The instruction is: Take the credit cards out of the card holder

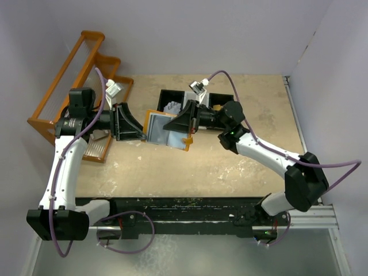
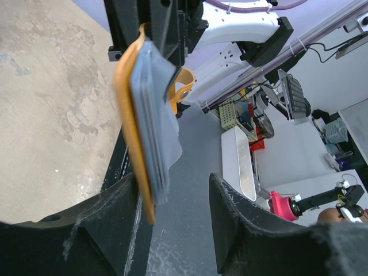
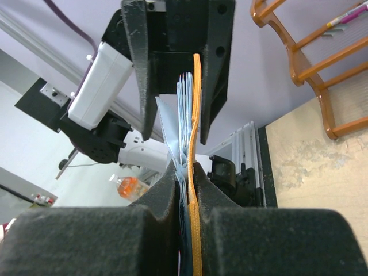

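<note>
An orange wooden rack stands at the ten o'clock corner of the mottled beige desk. At twelve o'clock sits a black compartment tray, with a crumpled white scrap in its nine o'clock compartment.

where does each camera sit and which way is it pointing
Top external: above and behind, looking down at the table; both arms show, meeting at the card holder.
Left wrist: looks along the open left end effector toward the right arm.
Right wrist: looks along the right end effector, shut on the card holder.
Shared: the wrist views face each other across the card holder.
</note>
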### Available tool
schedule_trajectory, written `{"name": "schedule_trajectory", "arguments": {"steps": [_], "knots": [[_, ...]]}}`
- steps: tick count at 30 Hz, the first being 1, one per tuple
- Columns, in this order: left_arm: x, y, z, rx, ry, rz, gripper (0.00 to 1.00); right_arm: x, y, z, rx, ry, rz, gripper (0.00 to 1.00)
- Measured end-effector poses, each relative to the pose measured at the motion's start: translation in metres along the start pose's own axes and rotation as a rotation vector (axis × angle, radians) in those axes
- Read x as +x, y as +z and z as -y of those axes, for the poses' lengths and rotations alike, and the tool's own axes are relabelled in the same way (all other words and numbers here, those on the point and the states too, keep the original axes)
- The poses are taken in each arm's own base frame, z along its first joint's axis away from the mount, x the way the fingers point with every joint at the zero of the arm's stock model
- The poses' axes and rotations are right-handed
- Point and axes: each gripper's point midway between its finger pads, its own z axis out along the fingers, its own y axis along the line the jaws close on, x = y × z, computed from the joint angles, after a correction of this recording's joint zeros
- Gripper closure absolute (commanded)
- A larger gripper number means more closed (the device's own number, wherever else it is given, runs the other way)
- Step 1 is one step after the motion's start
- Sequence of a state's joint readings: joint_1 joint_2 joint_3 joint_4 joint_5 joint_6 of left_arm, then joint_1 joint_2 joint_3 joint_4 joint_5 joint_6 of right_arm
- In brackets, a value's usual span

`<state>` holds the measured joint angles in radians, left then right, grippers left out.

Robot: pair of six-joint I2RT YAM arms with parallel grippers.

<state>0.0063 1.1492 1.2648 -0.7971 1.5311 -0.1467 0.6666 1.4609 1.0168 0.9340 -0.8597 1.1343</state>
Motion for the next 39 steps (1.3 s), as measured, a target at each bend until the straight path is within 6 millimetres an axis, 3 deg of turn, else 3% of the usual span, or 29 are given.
{"name": "schedule_trajectory", "arguments": {"steps": [7,21,23,29,30,32,35,39], "knots": [[0.000,0.000,-0.001,0.001,0.008,0.000,0.56,0.006,0.007,0.008,-0.004,0.024,-0.022,1.00],[0.001,0.000,-0.003,0.005,-0.005,-0.001,0.99,0.009,0.016,-0.004,-0.045,-0.001,-0.049,0.99],[0.001,0.000,-0.003,0.005,-0.008,-0.001,1.00,0.010,0.016,-0.004,-0.046,0.000,-0.053,0.83],[0.002,0.000,-0.004,0.001,-0.008,-0.001,1.00,0.004,0.002,0.001,-0.042,0.011,-0.080,0.17],[0.003,0.000,-0.004,0.001,-0.008,-0.001,1.00,0.002,-0.001,0.005,-0.026,0.012,-0.080,0.10],[0.003,0.000,-0.005,-0.003,-0.009,-0.002,1.00,-0.010,-0.011,0.019,0.031,-0.002,-0.050,0.00],[0.003,0.000,-0.016,-0.064,0.004,0.001,1.00,-0.028,-0.020,0.042,0.222,-0.058,0.000,0.00],[0.003,-0.004,-0.042,-0.211,0.027,0.004,1.00,-0.067,-0.027,0.036,0.444,-0.237,0.101,0.00]]}}
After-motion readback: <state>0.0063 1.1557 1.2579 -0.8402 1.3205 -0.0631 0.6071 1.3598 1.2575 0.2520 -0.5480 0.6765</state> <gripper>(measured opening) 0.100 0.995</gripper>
